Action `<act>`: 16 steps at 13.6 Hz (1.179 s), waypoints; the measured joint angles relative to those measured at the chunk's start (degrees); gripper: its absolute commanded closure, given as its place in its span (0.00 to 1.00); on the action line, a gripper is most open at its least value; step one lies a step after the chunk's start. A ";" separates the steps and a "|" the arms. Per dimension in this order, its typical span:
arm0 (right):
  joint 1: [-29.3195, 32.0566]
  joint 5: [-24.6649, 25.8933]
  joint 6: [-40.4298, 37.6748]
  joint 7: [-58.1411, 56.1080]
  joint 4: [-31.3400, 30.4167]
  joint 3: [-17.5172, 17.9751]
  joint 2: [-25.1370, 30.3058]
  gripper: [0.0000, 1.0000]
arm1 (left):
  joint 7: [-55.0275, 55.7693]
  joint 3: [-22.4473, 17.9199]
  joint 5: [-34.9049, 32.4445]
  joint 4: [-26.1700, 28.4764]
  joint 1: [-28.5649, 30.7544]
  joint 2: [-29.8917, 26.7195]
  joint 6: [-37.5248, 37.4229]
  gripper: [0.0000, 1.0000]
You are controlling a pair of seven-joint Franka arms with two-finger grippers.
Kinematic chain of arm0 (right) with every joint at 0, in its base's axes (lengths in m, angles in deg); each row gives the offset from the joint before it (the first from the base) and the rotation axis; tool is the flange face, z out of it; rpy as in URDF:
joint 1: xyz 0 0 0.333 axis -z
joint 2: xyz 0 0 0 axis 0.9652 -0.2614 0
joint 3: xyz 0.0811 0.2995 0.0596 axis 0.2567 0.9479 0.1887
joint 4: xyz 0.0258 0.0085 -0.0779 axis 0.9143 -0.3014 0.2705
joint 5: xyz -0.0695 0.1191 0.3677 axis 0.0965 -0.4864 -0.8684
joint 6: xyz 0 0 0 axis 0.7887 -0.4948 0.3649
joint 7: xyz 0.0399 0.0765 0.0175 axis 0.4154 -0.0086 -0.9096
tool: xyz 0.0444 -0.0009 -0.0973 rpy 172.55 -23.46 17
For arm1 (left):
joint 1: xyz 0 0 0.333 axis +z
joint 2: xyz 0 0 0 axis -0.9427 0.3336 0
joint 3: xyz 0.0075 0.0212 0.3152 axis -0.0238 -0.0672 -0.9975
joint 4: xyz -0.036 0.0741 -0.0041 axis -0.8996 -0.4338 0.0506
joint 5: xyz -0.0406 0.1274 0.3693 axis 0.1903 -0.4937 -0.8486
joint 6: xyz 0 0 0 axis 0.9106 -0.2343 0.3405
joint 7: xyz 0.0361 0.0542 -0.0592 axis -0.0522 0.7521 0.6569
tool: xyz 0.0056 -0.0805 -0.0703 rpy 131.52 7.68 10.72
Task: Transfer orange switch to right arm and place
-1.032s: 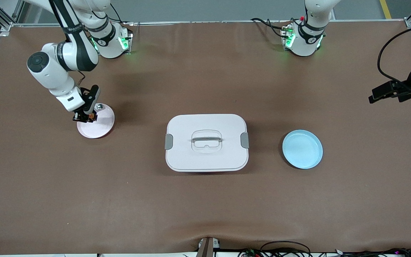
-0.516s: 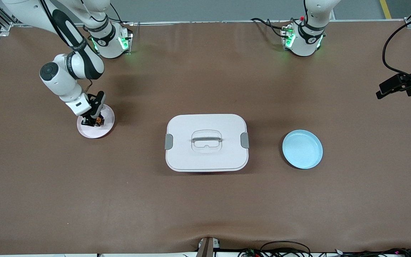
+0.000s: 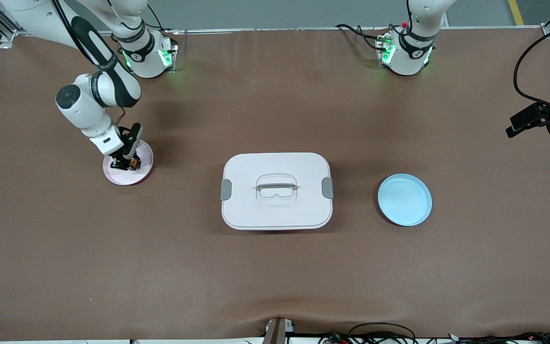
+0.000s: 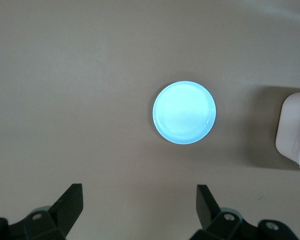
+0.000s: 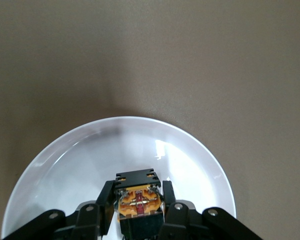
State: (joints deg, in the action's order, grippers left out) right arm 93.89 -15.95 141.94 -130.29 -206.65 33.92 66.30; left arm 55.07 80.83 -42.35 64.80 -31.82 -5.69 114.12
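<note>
Holding the orange switch [image 5: 138, 202] tightly, the right hand [image 3: 127, 164] is low inside the pink plate [image 3: 141, 173]; its orange face shows between black sides. The left hand [image 4: 140, 210] waits wide open, empty, over the counter [image 3: 275, 277] near the blue plate [image 4: 184, 112].

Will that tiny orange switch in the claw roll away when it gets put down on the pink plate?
Probably not. The orange switch looks blocky with flat sides, so it should sit rather than roll. It seems stiff, since the right claw pinches it without bending it. The pink plate looks shiny and smooth, so the switch might slide a little, but the raised rim would likely stop it.
</note>
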 measured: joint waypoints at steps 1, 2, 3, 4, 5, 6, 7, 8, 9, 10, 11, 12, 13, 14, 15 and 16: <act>0.01 0.00 1.38 -0.02 0.04 0.00 -0.82 0.24 | -0.04 -0.05 0.02 0.01 -0.51 0.12 0.15 0.00; 0.08 0.00 1.90 -0.01 0.13 -0.01 -0.99 0.00 | -0.03 -0.68 0.02 0.02 -1.89 0.26 0.19 0.00; 0.21 0.00 1.85 0.00 0.15 -0.02 -1.11 0.00 | -0.03 -2.97 0.03 0.06 -4.92 0.40 0.23 0.00; 0.48 0.00 1.83 -0.01 0.15 -0.03 -1.45 0.00 | -0.01 -7.19 0.03 0.11 -9.57 0.48 0.26 0.00; 0.89 0.00 1.84 -0.01 0.22 -0.03 -1.80 0.00 | -0.01 -12.50 0.02 0.17 -14.93 0.52 0.27 0.00; 1.27 0.00 1.85 -0.01 0.36 -0.03 -2.05 0.00 | -0.01 -17.76 0.03 0.19 -20.07 0.53 0.27 0.00; 1.46 0.00 1.84 -0.01 0.54 -0.03 -2.18 0.00 | -0.02 -22.08 0.02 0.20 -24.30 0.54 0.27 0.00; 1.48 0.00 1.46 -0.01 0.90 -0.01 -2.21 0.00 | -0.02 -26.20 0.02 0.21 -28.49 0.54 0.27 0.00; 1.48 0.00 0.36 -0.01 1.38 0.05 -2.21 0.00 | -0.01 -29.30 0.02 0.23 -31.72 0.54 0.27 0.00; 1.48 0.00 -1.78 -0.01 2.27 0.12 -2.16 0.00 | -0.01 -32.21 0.02 0.26 -34.72 0.54 0.27 0.00; 1.48 0.00 -4.48 -0.01 3.44 0.14 -1.92 0.00 | -0.01 -34.16 0.02 0.30 -36.71 0.54 0.27 0.00; 1.48 0.00 -7.75 -0.01 4.84 0.13 -1.29 0.00 | -0.01 -35.11 0.02 0.33 -37.63 0.54 0.27 0.00; 1.49 -0.01 -11.73 -0.01 6.41 0.13 -0.22 0.00 | -0.01 -35.36 0.02 0.35 -37.86 0.54 0.27 0.00; 1.51 -0.01 -16.27 -0.01 8.11 0.13 1.29 0.00 | -0.01 -35.39 0.02 0.37 -37.89 0.54 0.27 0.00; 1.52 -0.03 -21.21 0.06 9.95 0.13 3.10 0.00 | -0.01 -35.39 0.02 0.40 -37.93 0.54 0.27 0.00; 1.53 -0.10 -26.35 0.81 11.83 0.12 5.09 0.00 | -0.01 -35.40 0.02 0.41 -37.97 0.54 0.27 0.00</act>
State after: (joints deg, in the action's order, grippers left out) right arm 95.43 -16.05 115.59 -129.47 -194.81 34.04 71.39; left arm 55.05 45.44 -42.32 65.21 -69.79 -5.15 114.39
